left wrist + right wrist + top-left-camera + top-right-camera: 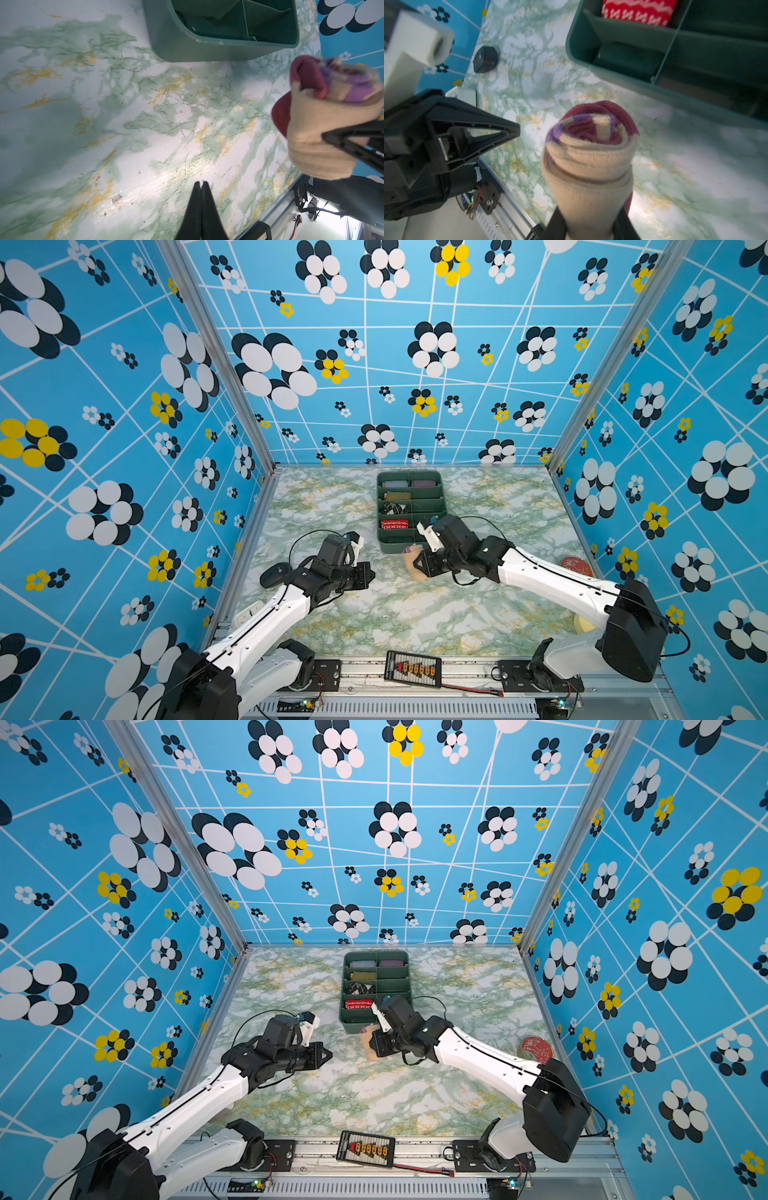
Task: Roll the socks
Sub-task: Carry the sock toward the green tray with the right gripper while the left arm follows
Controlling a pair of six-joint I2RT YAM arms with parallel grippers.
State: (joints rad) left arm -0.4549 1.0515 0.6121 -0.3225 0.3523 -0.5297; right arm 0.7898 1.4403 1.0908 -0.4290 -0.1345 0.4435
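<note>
Green-veined marble bench (374, 614), right tool (590, 226) grips rolled cream ribbed socks with dark red cuffs (589, 158) at six o'clock of dark green divided tray (441, 506), left tool (200, 184) clenched empty at their nine o'clock

The green-veined marble table (395, 614) bears a green divided tray (428, 506), a black puck (274, 574) and a red disc (577, 566).
</note>
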